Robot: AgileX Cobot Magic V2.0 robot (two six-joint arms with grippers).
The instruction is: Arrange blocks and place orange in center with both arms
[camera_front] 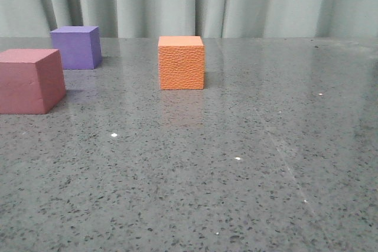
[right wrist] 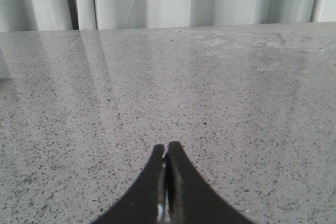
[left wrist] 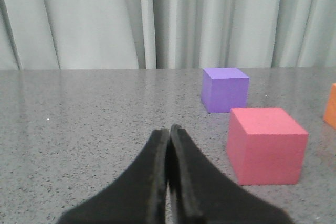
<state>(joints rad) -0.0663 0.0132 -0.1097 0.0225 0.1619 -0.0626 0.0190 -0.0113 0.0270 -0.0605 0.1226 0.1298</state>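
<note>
Speckled grey stone tabletop (camera_front: 236, 175) carrying three cubes: pebbled orange foam cube (camera_front: 181, 62) sitting mid-table, matte purple foam cube (camera_front: 75, 46) and pinkish-red foam cube (camera_front: 29, 81) standing at left. Seemingly just starting: left claw (left wrist: 169, 132) and right claw (right wrist: 166, 149) both pressed together, holding nothing. Needing opening next, likely approaching pinkish-red cube.

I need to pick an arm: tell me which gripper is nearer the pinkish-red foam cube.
Left. The left gripper has the pinkish-red foam cube close ahead, to one side. The right gripper sees only bare speckled grey table, no cube.
</note>
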